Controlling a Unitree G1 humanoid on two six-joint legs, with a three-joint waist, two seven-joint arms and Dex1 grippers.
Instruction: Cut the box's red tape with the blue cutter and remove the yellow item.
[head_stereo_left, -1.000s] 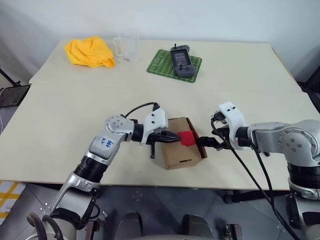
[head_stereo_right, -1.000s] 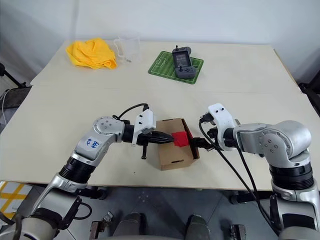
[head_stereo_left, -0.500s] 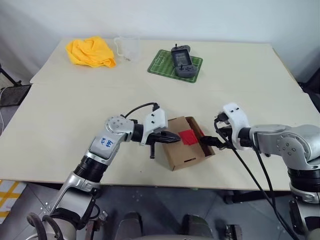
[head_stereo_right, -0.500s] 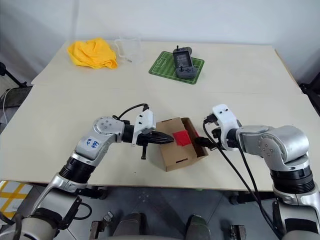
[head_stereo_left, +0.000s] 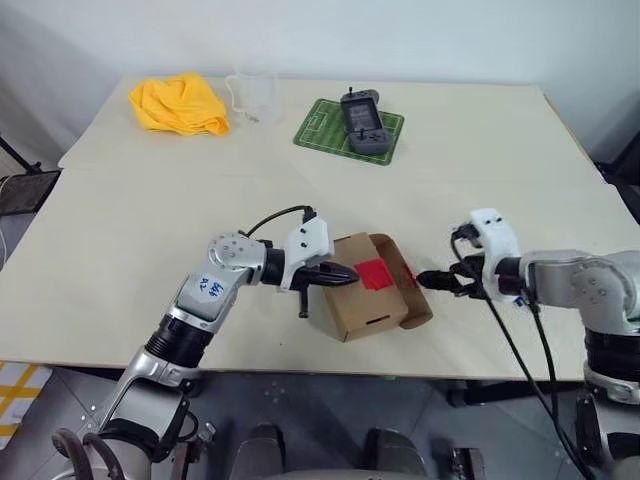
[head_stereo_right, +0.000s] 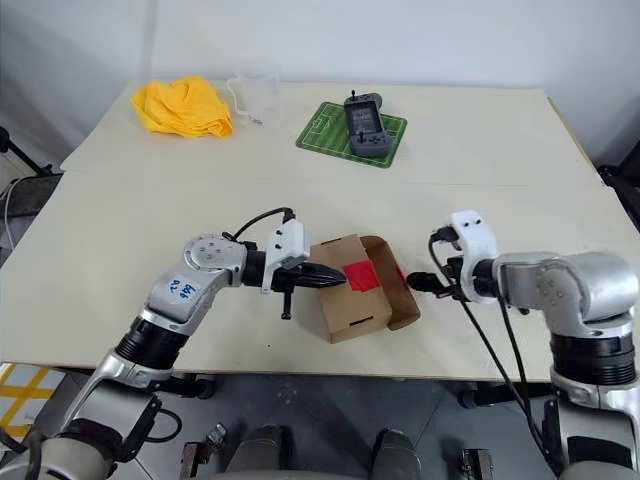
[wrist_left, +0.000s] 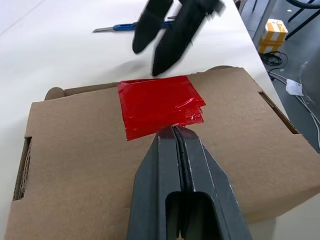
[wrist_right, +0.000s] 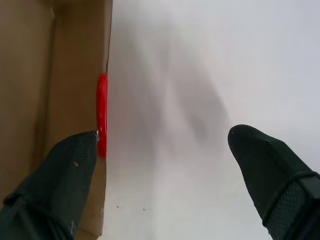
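Two claws: we see left claw (wrist_left: 176, 131) pinched flat on corrugated box (head_stereo_left: 352, 310); right claw (wrist_right: 165, 150) wide.
Red tape (wrist_left: 159, 104): glossy, crinkled square.

Your box (head_stereo_left: 358, 296) is sitting near the table's front edge, a small brown cardboard carton with its right-hand flap (head_stereo_left: 412, 290) hanging open and folded outward. The red tape (wrist_left: 159, 104) is lying crinkled on the closed top flap, a small bright square. The blue cutter (wrist_left: 131, 26) is lying flat on the table just beyond the box.
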